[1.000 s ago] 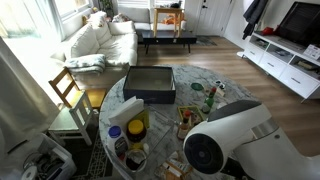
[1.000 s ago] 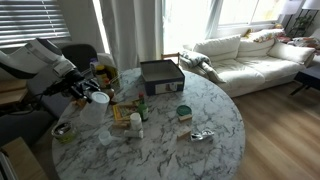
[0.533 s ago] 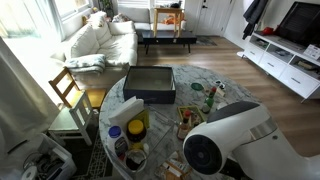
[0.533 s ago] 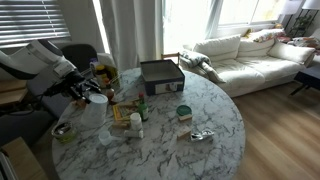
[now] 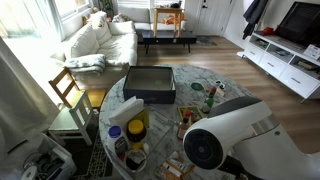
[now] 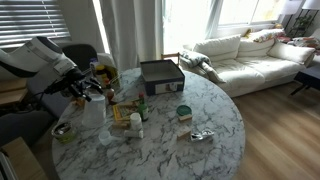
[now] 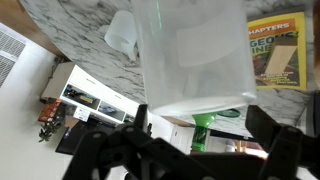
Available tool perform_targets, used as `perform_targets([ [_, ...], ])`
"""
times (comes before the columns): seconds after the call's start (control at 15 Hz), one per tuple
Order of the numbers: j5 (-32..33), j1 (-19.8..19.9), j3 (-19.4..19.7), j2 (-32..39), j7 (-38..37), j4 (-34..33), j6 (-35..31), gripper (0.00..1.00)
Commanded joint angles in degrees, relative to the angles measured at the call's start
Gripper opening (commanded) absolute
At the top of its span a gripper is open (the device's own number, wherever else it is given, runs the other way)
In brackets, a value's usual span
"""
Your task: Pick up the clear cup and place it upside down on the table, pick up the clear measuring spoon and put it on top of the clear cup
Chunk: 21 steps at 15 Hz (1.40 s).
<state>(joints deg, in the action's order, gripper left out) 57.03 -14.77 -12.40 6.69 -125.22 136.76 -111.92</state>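
The translucent whitish tapered cup stands, long axis vertical, on the marbled desk, just beyond the tips of the tool's spread fingers.

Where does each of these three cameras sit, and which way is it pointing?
Exterior view: high up, looking down over the round table toward the sofa; the robot's white arm fills the near corner.
Exterior view: off to the side of the table, facing across it to the sofa; the arm shows at the left edge.
Wrist view: on the wrist, looking past the open gripper at the clear cup.
Shared: both exterior views show the table, the sofa and the dark box.
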Motion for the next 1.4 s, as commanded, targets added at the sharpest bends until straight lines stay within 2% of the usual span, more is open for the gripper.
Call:
perform_targets([
  [0.0,-3.02,0.66,-0.09,-1.02,3.37,0.79,0.51,1.00],
  [0.2,-4.57,1.16,0.19,-1.50,5.78,0.92,0.87,1.00],
  [0.6,-12.02,3.69,1.89,-6.26,11.19,1.87,-2.31,1.00],
  [0.87,-12.25,5.56,3.56,-11.53,12.78,2.80,-6.85,1.00],
  [0.93,-9.70,6.23,4.18,-13.28,12.04,3.45,-8.72,1.00],
  [1.0,-10.36,5.29,2.97,-8.65,11.10,0.23,-4.68,1.00],
  [1.33,-10.26,6.45,3.56,-12.11,11.97,1.57,-6.88,1.00],
])
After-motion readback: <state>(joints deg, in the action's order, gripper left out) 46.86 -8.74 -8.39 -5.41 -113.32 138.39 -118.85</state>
